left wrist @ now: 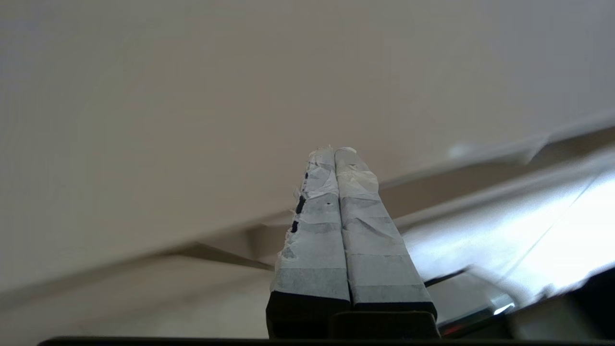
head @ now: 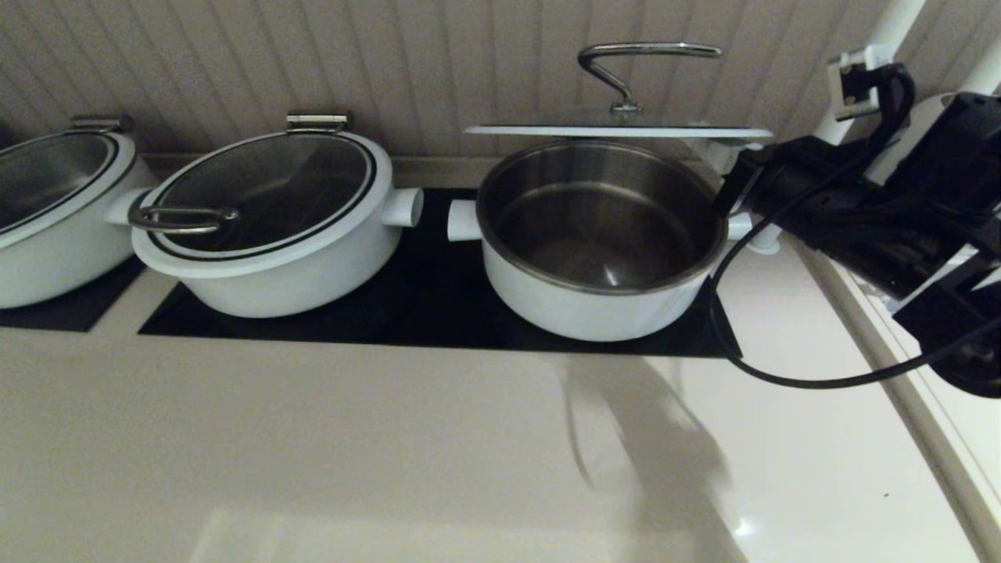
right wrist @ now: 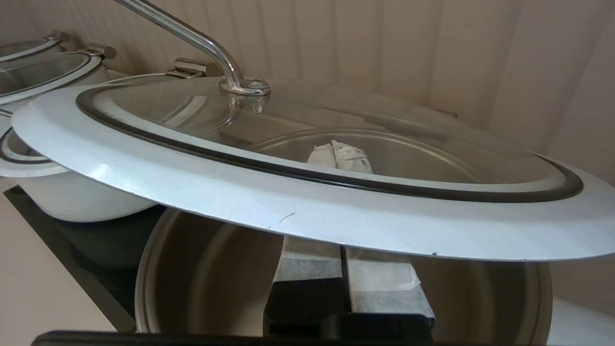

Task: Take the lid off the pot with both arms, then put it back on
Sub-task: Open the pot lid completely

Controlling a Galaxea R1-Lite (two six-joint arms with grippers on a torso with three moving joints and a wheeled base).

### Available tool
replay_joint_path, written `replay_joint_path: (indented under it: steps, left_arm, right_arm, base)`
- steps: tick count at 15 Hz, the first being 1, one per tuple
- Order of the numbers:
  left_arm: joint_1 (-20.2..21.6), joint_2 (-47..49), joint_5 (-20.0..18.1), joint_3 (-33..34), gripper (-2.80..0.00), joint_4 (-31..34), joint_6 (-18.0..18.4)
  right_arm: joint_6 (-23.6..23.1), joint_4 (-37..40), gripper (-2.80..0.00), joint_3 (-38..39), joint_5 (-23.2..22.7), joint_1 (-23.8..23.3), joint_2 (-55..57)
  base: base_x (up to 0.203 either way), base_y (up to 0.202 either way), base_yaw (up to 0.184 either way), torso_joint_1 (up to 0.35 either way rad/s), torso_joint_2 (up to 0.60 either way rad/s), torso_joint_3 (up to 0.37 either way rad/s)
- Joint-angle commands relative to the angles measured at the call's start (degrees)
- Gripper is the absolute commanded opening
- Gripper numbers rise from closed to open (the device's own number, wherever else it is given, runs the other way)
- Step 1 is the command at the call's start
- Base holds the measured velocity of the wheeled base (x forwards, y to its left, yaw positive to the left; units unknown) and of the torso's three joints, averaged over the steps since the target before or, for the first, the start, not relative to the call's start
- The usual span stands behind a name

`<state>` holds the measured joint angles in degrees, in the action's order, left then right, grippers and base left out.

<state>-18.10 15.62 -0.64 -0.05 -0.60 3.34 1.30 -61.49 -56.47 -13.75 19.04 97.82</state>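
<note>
Propping the lid (right wrist: 307, 211) from beneath, your right gripper (right wrist: 341, 158) has its fingers pressed together under the glass | left gripper (left wrist: 336, 158) closed on nothing, away from the work | lid hovers level above the pot (head: 598, 242) | lower slowly, keep it flat, centre the rim | black cooktop (head: 438, 313), pale counter (head: 313, 438), panelled wall (head: 438, 62).

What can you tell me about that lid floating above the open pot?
The lid is a round disc of clear glass with a broad white rim, a thin black ring inside it, and a curved steel bar handle rising from a central knob. It hangs roughly level above the open pot, not touching it. The right pincer reaches under it from the pot's right; its taped fingers, pressed together, show through the glass and seem to prop the lid.
</note>
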Motion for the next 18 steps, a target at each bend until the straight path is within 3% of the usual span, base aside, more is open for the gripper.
replay_joint_path:
  steps: [1,9,10,12,14,16,18]
  left_arm:
    - [0.0,0.4,0.5,0.0,-2.80,0.0,-2.5]
    - [0.1,0.4,0.6,0.0,-2.80,0.0,-2.5]
    - [1.7,0.4,0.6,0.0,-2.80,0.0,-2.6]
    - [9.6,0.5,0.6,0.0,-2.80,0.0,-2.6]
    - [13.5,0.4,0.6,0.0,-2.80,0.0,-2.6]
    - [20.6,-0.6,0.7,0.0,-2.80,0.1,-2.8]
    - [21.2,-1.7,0.7,0.0,-2.80,0.1,-3.2]
  right_arm:
    - [0.0,-0.4,-2.80,0.0,0.0,0.0,-0.2]
    - [0.1,-0.5,-2.80,0.0,0.0,0.0,-0.1]
    - [0.1,-0.5,-2.80,0.0,0.0,0.0,0.0]
    - [0.1,-0.6,-2.80,-0.1,0.0,-0.1,0.1]
    - [0.1,-0.6,-2.80,-0.4,0.0,-0.1,0.1]
    - [0.1,-0.6,-2.80,-0.6,0.0,-0.1,0.0]
    - [0.2,-0.6,-2.80,-0.7,0.0,-0.2,-0.1]
  base:
    - [0.000,0.000,0.000,0.000,0.00,0.000]
    - [0.000,0.000,0.000,0.000,0.00,0.000]
    - [0.000,0.000,0.000,0.000,0.00,0.000]
    - [0.000,0.000,0.000,0.000,0.00,0.000]
    - [0.000,0.000,0.000,0.000,0.00,0.000]
    - [0.000,0.000,0.000,0.000,0.00,0.000]
    - [0.000,0.000,0.000,0.000,0.00,0.000]
